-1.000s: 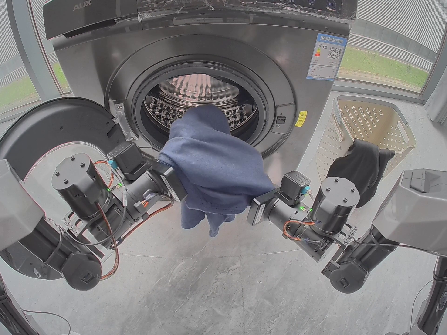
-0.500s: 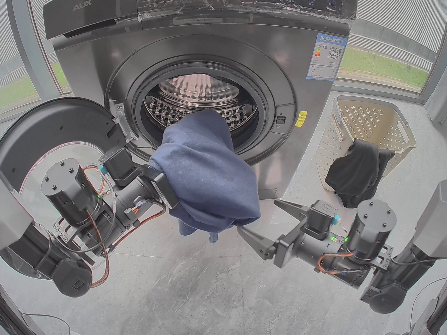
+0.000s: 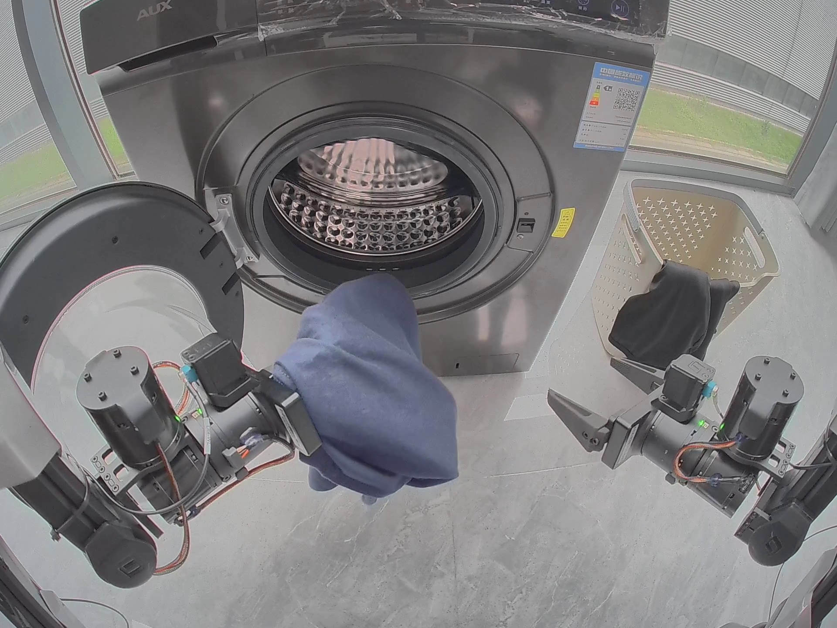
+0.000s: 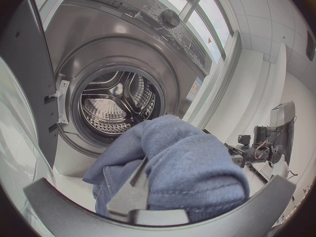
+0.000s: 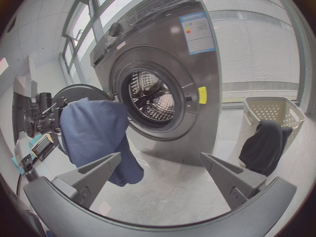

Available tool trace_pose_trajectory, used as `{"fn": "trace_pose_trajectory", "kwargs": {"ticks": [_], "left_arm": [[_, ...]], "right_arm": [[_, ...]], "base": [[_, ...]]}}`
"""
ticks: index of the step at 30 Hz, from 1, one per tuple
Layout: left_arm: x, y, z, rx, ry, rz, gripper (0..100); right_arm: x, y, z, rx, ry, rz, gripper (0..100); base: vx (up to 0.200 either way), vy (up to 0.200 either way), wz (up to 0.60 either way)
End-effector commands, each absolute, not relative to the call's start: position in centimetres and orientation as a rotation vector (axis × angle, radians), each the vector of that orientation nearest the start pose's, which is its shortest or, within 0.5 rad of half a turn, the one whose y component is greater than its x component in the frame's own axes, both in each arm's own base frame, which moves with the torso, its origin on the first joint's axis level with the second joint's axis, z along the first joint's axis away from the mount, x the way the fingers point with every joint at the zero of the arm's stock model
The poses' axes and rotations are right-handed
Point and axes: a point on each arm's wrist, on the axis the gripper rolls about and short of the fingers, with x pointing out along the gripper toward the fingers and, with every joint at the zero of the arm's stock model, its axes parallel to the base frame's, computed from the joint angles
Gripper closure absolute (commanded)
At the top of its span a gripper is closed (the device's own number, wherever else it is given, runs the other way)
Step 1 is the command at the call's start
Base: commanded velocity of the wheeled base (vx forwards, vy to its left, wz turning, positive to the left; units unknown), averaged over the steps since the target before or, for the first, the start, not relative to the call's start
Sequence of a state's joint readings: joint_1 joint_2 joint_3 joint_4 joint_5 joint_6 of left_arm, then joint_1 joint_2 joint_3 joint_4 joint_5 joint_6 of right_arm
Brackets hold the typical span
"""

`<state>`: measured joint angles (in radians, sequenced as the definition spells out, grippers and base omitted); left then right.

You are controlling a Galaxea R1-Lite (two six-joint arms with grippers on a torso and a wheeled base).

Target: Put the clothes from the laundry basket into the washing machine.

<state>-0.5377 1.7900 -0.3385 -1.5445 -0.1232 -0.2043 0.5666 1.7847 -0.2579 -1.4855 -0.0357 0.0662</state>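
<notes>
A blue garment point(image 3: 370, 385) hangs bunched over my left gripper point(image 4: 154, 178), which is shut on it; one dark finger point(image 4: 135, 191) shows under the cloth. The bundle sits low, in front of and below the washing machine's open drum point(image 3: 375, 194). My right gripper point(image 3: 582, 378) stands open and holds nothing, off to the right above the floor, near the beige laundry basket point(image 3: 697, 228). A black garment point(image 3: 671, 316) drapes over the basket's front rim. In the right wrist view the blue garment point(image 5: 89, 129) hangs left of the drum point(image 5: 151, 99).
The round door point(image 3: 113, 263) is swung open to the left, beside my left arm. The basket stands at the machine's right side by the window wall. Bare grey floor point(image 3: 488, 516) lies between the arms.
My right gripper let go of the blue garment, opened, and drew back to the right. The left arm pulled the garment down and away from the drum opening.
</notes>
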Motion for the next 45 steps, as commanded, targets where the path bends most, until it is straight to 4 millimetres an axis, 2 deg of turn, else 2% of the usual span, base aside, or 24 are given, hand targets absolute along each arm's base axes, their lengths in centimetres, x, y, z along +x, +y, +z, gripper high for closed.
{"fn": "trace_pose_trajectory", "kwargs": {"ticks": [1,8,20,25,34,45], "left_arm": [[22.2,-13.5,13.4,-0.207,-0.007,-0.668,100],[22.3,-13.6,13.1,-0.178,-0.004,-0.669,100],[22.4,-13.5,13.0,-0.172,-0.005,-0.664,100],[22.5,-13.5,12.9,-0.161,-0.005,-0.664,100],[23.0,-13.9,11.6,-0.121,0.033,-0.661,100],[22.9,-14.2,11.6,-0.119,0.032,-0.673,100]], "right_arm": [[21.3,12.9,11.7,0.053,0.060,0.509,0],[21.9,13.2,10.5,0.048,0.099,0.507,0],[21.9,13.3,10.5,0.050,0.097,0.512,0],[21.7,13.7,10.5,0.049,0.097,0.527,0],[21.5,13.7,10.4,0.049,0.103,0.531,0],[21.3,14.1,10.2,0.048,0.110,0.546,0]], "base": [[0.000,0.200,0.00],[0.000,0.114,0.00],[0.000,0.000,0.00],[0.200,0.000,0.00],[0.200,0.000,0.00],[0.200,0.000,0.00]]}}
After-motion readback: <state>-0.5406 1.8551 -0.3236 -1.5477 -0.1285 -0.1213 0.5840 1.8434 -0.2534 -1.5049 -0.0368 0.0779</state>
